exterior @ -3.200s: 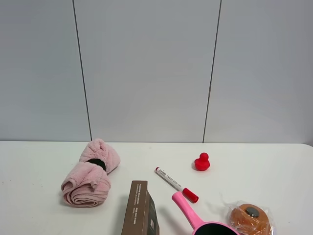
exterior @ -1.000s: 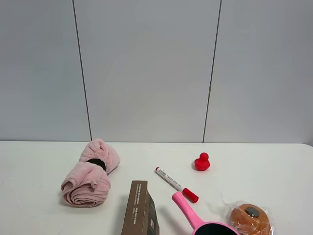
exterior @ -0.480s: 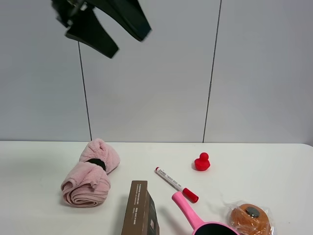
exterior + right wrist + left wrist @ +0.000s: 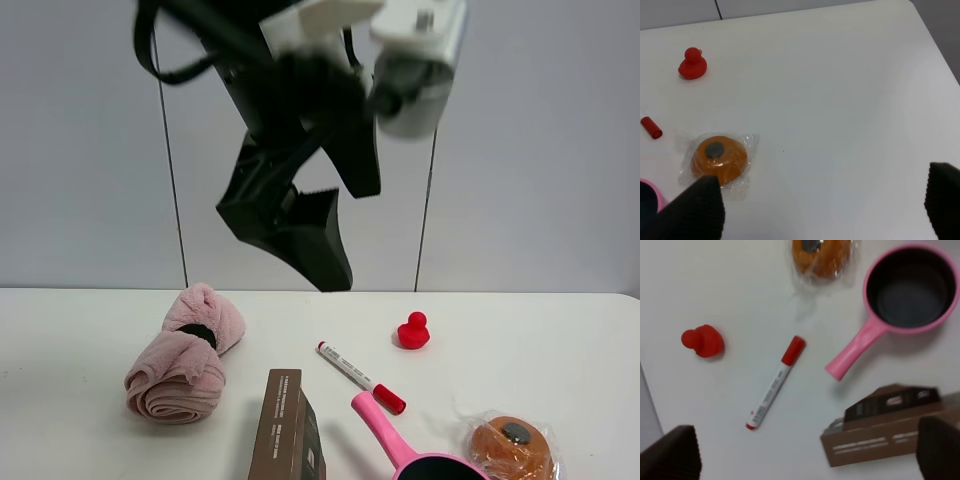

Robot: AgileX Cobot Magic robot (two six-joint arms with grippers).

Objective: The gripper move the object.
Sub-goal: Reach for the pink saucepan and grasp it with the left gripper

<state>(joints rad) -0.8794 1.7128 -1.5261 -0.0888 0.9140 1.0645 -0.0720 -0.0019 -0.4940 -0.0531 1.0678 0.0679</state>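
The step in hand looks like the approach: nothing is gripped yet. The left claw (image 4: 350, 238), black angular fingers on a white bracket at the end of a thick black arm, hangs high over the white tabletop (image 4: 560, 340), blurred in the high view. Its fingers are spread wide with nothing between them.

A small bright pink saucepan (image 4: 910, 290) with a dark inside sits on the tabletop just beside a brown cardboard box (image 4: 885, 440). Its long straight pink handle (image 4: 855, 347) reaches towards the box, and the free end stops close to the box without touching it. The thing to be moved, a red-capped white marker (image 4: 775, 382), lies near the box, on the same side as the handle's end.

The saucepan is well apart from the left claw and far below it. In the left wrist view it lies past the box and off to one side, not in line with the gap between the fingers.

The next move probably calls for bringing the claw down and across until the open fingers straddle the marker. The box stands close to the marker, so the descent will likely need care.

The right claw (image 4: 815, 205) is also spread wide and holds nothing. Only the saucepan's edge shows in its wrist view.
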